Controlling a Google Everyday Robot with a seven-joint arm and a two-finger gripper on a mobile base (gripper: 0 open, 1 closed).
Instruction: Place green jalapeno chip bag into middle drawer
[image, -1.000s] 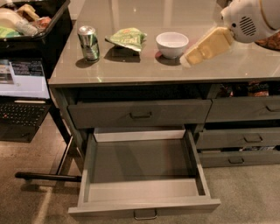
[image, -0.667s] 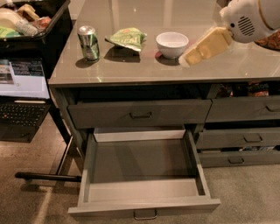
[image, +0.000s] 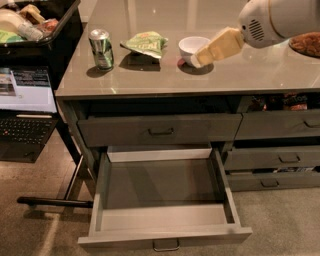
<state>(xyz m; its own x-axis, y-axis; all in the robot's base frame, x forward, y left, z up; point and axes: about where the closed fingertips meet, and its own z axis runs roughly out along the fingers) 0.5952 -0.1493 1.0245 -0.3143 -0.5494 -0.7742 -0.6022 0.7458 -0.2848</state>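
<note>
You look down on a grey counter (image: 240, 75) with drawers beneath it. The gripper (image: 200, 60), a tan wedge on a white arm (image: 285, 20), reaches in from the upper right of the frame and hangs over the counter. Its tip now overlaps the right side of the white bowl (image: 190, 44). A second ago it sat a little further right, clear of the bowl, so it has crept left. You cannot tell whether it is spread or closed, but it grips nothing.

The bag (image: 145, 44) lies crinkled on the counter at upper centre, between the can (image: 101, 48) on its left and the bowl on its right. It is apart from the gripper. Bag, can and bowl lie where they did before.

The middle drawer (image: 100, 190) stands pulled out at lower centre, as before, its loop handle at the bottom edge. The top drawer (image: 160, 129) above it is closed. A laptop (image: 25, 100) glows at the left edge.
</note>
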